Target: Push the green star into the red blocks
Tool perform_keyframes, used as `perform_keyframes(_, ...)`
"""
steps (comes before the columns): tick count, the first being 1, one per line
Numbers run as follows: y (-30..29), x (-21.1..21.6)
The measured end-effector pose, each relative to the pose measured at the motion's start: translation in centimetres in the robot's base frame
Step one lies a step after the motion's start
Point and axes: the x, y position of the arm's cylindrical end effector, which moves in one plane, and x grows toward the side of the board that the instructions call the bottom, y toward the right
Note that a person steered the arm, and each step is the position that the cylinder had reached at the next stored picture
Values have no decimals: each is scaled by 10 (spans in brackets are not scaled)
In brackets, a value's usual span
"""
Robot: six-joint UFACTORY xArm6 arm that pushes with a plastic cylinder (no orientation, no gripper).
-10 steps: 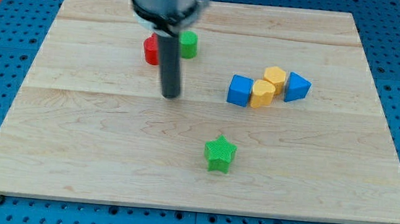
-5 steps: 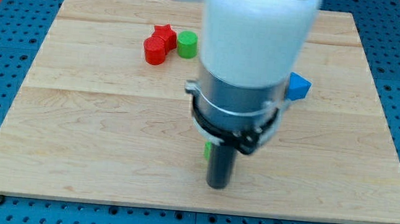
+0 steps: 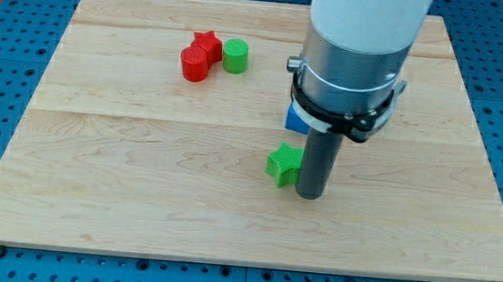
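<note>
The green star (image 3: 281,164) lies on the wooden board (image 3: 121,166) a little below its middle. My tip (image 3: 309,195) is down on the board right beside the star, at its right and slightly lower, touching or almost touching it. The red blocks, a red cylinder (image 3: 194,64) and a red star (image 3: 208,44), sit together near the view's top left, far up and left of the green star.
A green cylinder (image 3: 235,56) stands just right of the red blocks. A blue block (image 3: 295,119) peeks out at the left edge of the arm's body, which hides the other blocks at the view's right.
My tip swept from near the red blocks down past the green star, then round to its right side. The star has shifted slightly up and right.
</note>
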Motion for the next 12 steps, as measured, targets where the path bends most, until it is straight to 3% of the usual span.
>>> perform_keyframes(5,-84,-49)
perform_keyframes(7,-64,-33)
perform_keyframes(9,-64,-55)
perform_keyframes(11,-101,-84)
perform_keyframes(12,-60,-84)
